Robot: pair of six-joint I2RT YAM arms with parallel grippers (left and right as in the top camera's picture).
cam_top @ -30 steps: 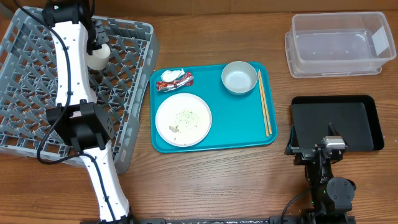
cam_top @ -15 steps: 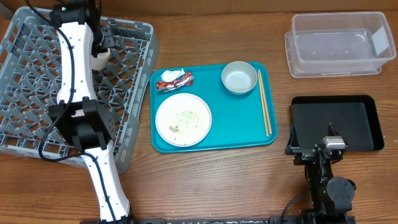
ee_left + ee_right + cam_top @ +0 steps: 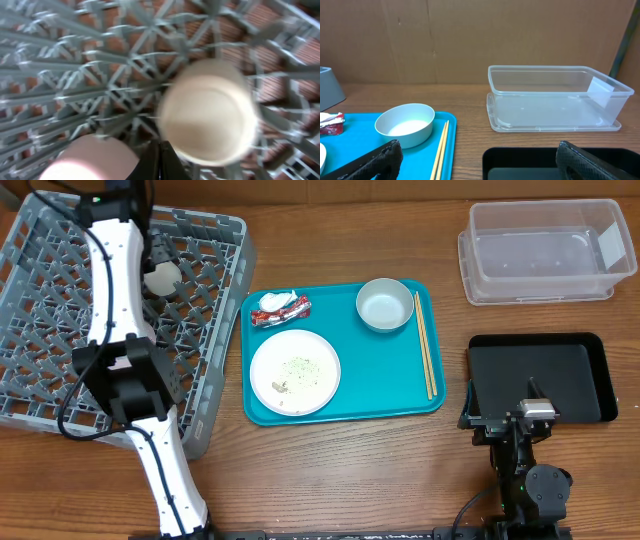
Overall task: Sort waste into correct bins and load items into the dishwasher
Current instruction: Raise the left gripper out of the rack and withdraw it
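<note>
A cream cup (image 3: 162,277) is over the grey dish rack (image 3: 215,240) near its back right part. My left gripper (image 3: 152,254) reaches over the rack. In the left wrist view its black fingers (image 3: 160,159) are pressed together at the rim of the blurred cup (image 3: 207,112). A teal tray (image 3: 345,405) holds a dirty white plate (image 3: 294,371), a white bowl (image 3: 385,305), chopsticks (image 3: 425,345) and a red-and-white wrapper (image 3: 280,307). My right gripper (image 3: 480,162) is open and empty, low over the black bin (image 3: 545,375).
A clear plastic bin (image 3: 545,250) stands at the back right, also in the right wrist view (image 3: 555,97). A blurred pale pink shape (image 3: 85,160) lies left of the left fingers. The rack's tines surround the cup.
The left gripper shifted slightly left and to the front over the rack, and the cup tipped from upright towards its side. The right arm has not moved.
</note>
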